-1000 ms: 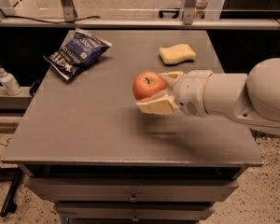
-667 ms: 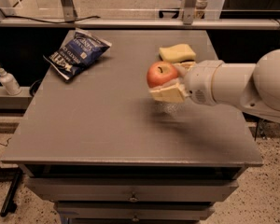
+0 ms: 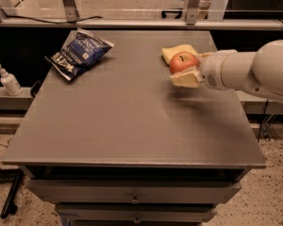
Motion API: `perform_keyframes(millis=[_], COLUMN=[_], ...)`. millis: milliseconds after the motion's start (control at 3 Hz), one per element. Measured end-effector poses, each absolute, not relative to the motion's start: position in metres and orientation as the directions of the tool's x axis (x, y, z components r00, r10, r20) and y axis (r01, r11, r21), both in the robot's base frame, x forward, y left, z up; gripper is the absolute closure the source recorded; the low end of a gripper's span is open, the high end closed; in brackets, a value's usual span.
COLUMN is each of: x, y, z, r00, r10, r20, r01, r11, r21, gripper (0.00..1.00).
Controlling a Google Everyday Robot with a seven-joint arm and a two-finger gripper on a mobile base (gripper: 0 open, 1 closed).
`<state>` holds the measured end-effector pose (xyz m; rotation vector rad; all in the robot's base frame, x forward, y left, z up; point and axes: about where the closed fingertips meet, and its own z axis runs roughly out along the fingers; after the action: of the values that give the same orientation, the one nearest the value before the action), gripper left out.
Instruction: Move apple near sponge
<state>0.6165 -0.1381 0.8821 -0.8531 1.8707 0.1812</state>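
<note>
Grey table (image 3: 108, 126), gripper (image 3: 188, 70) at right clamped around apple (image 3: 181, 61), just in front of sponge (image 3: 173, 52), chip bag (image 3: 80, 53) well apart

A thick arm (image 3: 259, 69) of smooth, glossy white plastic is built from rounded segments: a broad, bulbous shell at the right narrows into a shorter cylindrical wrist (image 3: 224, 69), with a faint seam between the two. The wrist's end runs straight into the gripper (image 3: 186, 69). Its two fingers (image 3: 185, 80) are cream-coloured, wedge-shaped and matte. The gripper is over the right rear part of the flat grey table (image 3: 132, 126), closed on the round red-orange apple (image 3: 181, 61).
</note>
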Motion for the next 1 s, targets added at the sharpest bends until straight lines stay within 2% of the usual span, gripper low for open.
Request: perform_keyframes(millis=[667,1000], x=[0.664,0.676], y=[-0.17,-0.178], z=[0.856,0.856], r00=[-0.297,-0.303], r10=[-0.464,-0.465], r20=[-0.835,-0.832], r01=[-0.557,-0.537], r11=[0.794,0.804], r21=[-0.243,-0.254], gripper=[1.0,0.82])
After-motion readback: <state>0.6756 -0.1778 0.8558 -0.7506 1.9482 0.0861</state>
